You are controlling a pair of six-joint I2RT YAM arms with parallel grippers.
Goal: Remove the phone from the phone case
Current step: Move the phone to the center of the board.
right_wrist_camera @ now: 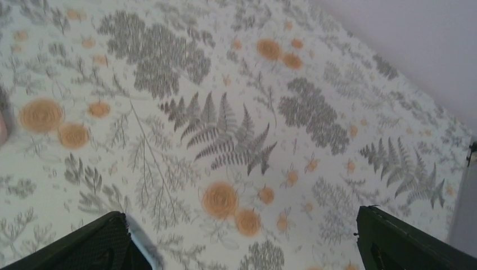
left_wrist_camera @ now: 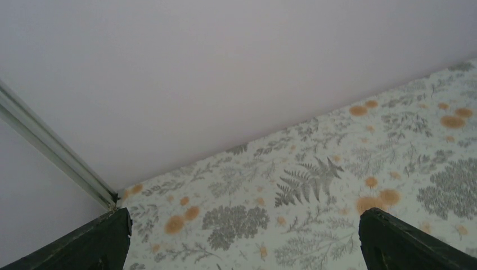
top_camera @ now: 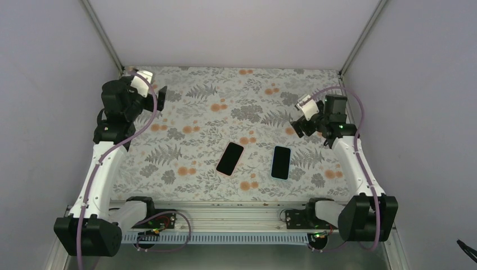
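Note:
Two dark flat rectangles lie apart on the floral table in the top view. The left one is tilted and has a thin pinkish rim, like a phone case. The right one is black with a thin light-blue rim, like a phone case. I cannot tell if anything sits inside the left one. My left gripper is open and empty, raised near the back left corner, far from both; in its wrist view the gripper frames only table and wall. My right gripper is open and empty, up and right of the black one; its wrist view shows mostly table.
The floral cloth covers the table inside pale enclosure walls. A metal corner post stands at the back left. The metal rail with the arm bases runs along the near edge. A pinkish sliver shows at the right wrist view's left edge.

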